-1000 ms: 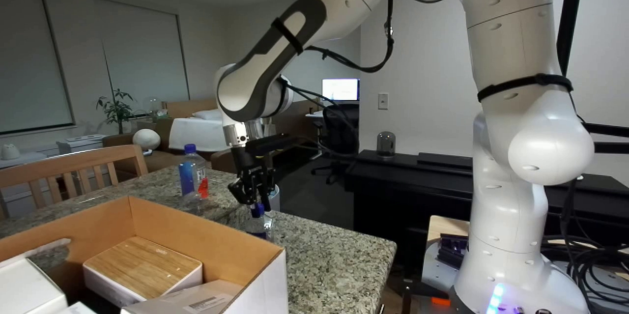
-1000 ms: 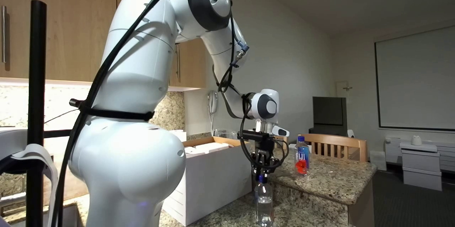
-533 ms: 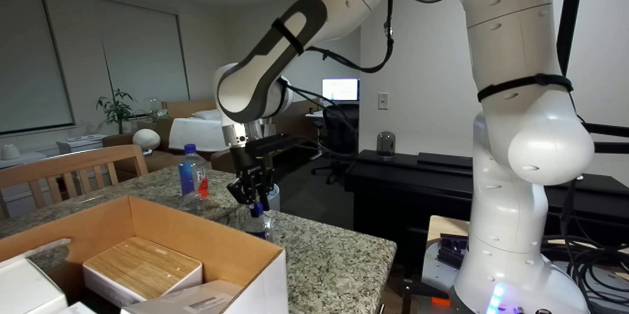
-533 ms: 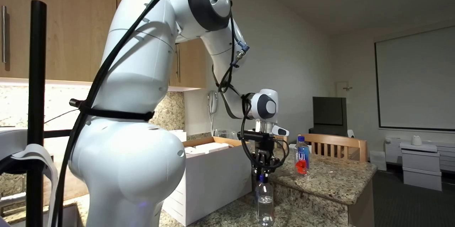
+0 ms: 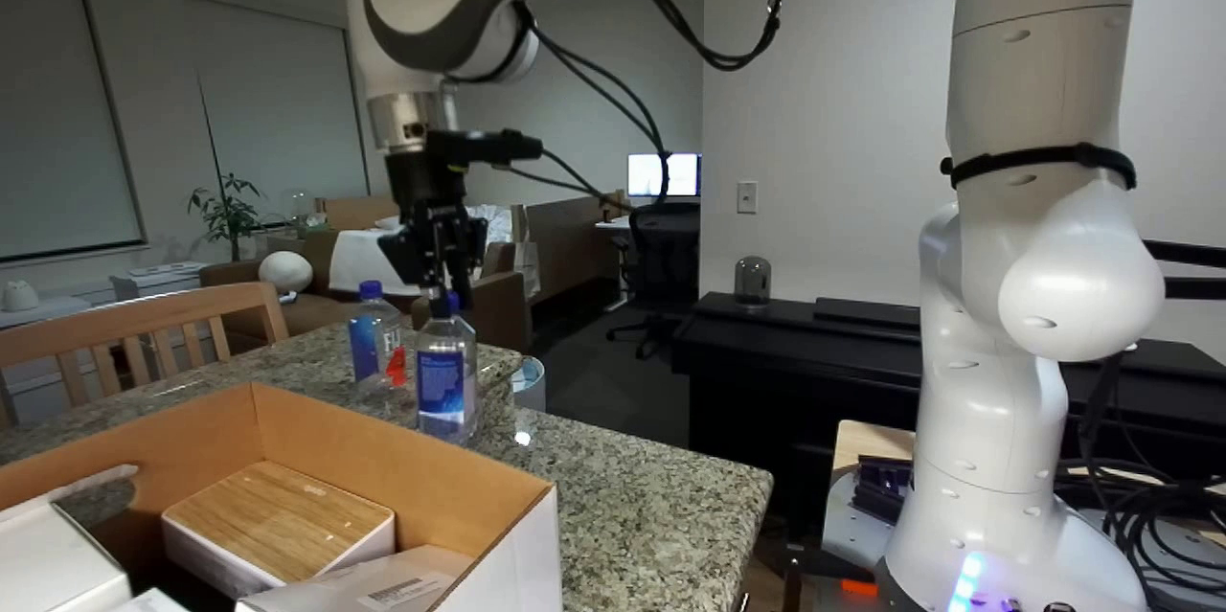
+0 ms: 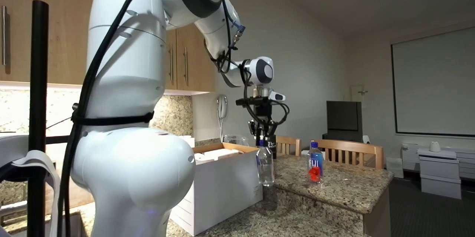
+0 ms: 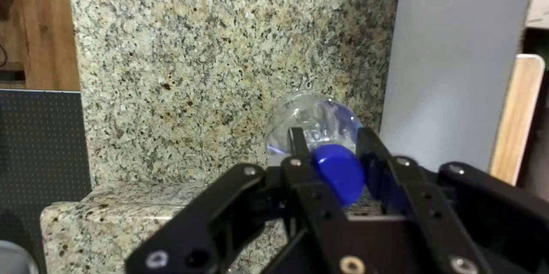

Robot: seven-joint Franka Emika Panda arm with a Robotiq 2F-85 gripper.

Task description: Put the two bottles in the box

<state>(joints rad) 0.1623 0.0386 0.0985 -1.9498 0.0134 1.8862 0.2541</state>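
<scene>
What is new to us is the lift. Against half a second ago, the gripper (image 5: 450,294) is higher and further left in both exterior views, and the held bottle (image 6: 265,166) is up with it, its base clear of the lower counter (image 6: 237,224). The fingers (image 7: 297,142) grasp it from either side of the blue cap (image 7: 342,175); whether they bite the cap itself or the neck just under it we cannot tell. The bottle hangs close to upright outside the box (image 6: 226,185), near its wall; in the wrist view a strip of counter shows between the two, so we take them as apart.

For the task, we read this as a sound grasp and the start of the carry. In an exterior view the bottle's base sits lower than the box's rim, so we judge that more height is needed before it goes over; otherwise it could knock the side. Inside the box, a wood-topped block (image 5: 287,521), a white carton (image 5: 53,559) and a flat parcel (image 5: 407,578) take up much of the room we can see, so a steady spot may be scarce.

The other bottle (image 6: 315,159) stands upright and unmoved on the raised counter (image 6: 345,187), apart from the box, and its turn is yet to come.
</scene>
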